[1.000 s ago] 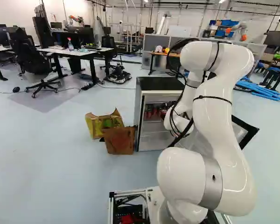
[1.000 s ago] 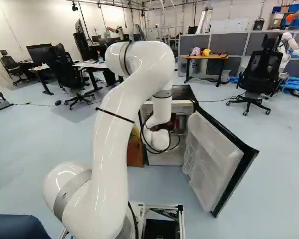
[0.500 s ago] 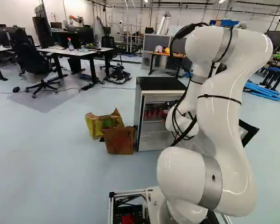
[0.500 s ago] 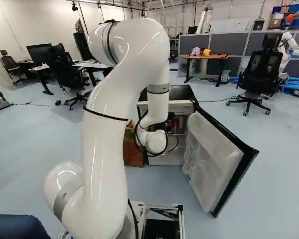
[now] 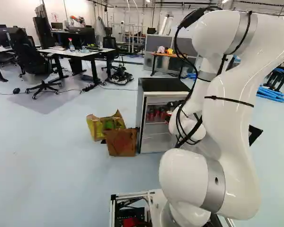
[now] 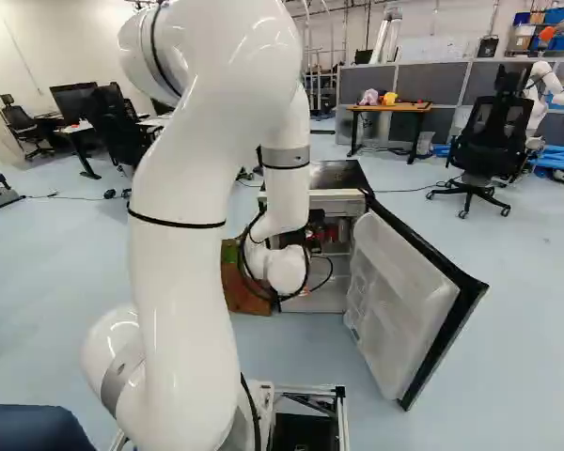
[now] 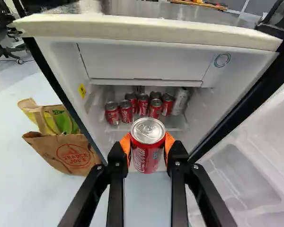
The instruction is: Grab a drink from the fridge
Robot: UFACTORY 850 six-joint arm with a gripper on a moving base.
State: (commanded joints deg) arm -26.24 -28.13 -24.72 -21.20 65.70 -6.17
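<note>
I have a red can (image 7: 147,146) clamped in my claw (image 5: 173,106) at the open fridge (image 5: 164,85).
On my wrist view, the orange pads (image 7: 126,145) press it from both sides, its lid toward me; ahead of it, more red cans (image 7: 112,113) and a silver one (image 7: 181,101) stand on the fridge shelf. The fridge sits right of centre in my left base frame, paper bags (image 5: 121,142) just beside it, near mid-frame; its door (image 6: 404,301) hangs open, right of centre in the right base frame.
</note>
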